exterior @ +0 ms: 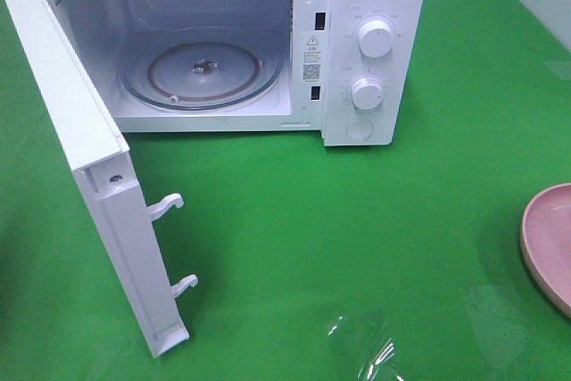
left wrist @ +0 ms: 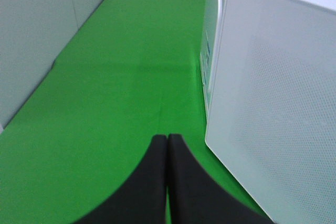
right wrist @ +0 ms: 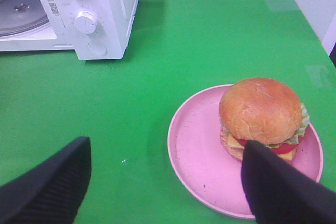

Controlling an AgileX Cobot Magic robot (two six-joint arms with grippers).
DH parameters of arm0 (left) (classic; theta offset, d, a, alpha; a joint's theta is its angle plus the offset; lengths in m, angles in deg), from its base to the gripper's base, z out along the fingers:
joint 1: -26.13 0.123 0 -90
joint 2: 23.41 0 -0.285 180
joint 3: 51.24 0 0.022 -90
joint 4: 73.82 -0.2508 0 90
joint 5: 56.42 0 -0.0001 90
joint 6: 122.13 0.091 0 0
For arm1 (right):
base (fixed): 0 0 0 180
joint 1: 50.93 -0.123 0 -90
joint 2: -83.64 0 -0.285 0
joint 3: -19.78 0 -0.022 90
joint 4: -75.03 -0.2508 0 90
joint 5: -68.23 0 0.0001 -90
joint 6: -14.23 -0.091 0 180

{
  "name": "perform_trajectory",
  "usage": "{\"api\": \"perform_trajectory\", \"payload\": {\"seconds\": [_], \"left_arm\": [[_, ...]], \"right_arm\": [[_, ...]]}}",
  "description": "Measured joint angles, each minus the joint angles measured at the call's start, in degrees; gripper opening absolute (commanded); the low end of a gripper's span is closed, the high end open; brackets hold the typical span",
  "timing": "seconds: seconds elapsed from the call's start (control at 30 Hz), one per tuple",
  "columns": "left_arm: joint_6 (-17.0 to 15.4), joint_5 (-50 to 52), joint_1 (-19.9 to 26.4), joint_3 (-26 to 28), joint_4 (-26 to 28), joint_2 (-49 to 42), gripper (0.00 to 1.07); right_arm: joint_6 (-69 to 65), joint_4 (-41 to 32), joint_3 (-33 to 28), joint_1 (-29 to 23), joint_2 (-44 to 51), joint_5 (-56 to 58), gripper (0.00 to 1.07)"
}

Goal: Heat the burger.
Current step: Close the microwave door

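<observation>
A table covered in bright green cloth (exterior: 357, 220) carries everything here. At the far side, left of centre, sits a white microwave (exterior: 375, 51), its door (exterior: 80, 167) swung open toward the near left. At the right edge lies a round pink plate (exterior: 549, 243), well apart from the microwave.

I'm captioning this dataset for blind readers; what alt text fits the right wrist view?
A burger sits on a round pink plate on a green tabletop, seen beyond the right-hand one of the right gripper's two wide-open black fingers. Beyond it stands a white microwave with two round dials, its glass turntable showing in the open cavity.
</observation>
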Motion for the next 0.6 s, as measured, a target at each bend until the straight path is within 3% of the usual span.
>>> {"api": "perform_trajectory", "payload": {"seconds": [0.07, 0.13, 0.4, 0.6], "left_arm": [[-3.27, 4.47, 0.0, 0.0, -5.56, 4.87, 0.0], [-4.47, 7.16, 0.0, 0.0, -7.56, 7.1, 0.0], [-6.7, 12.61, -0.34, 1.26, -10.08, 13.69, 0.0], [-7.33, 14.67, -6.13, 5.27, -10.54, 18.28, 0.0]], "right_arm": [[0.0, 0.0, 0.0, 0.0, 0.0, 0.0, 0.76], [0.0, 0.0, 0.0, 0.0, 0.0, 0.0, 0.76], [0.0, 0.0, 0.0, 0.0, 0.0, 0.0, 0.76], [0.0, 0.0, 0.0, 0.0, 0.0, 0.0, 0.76]]}}
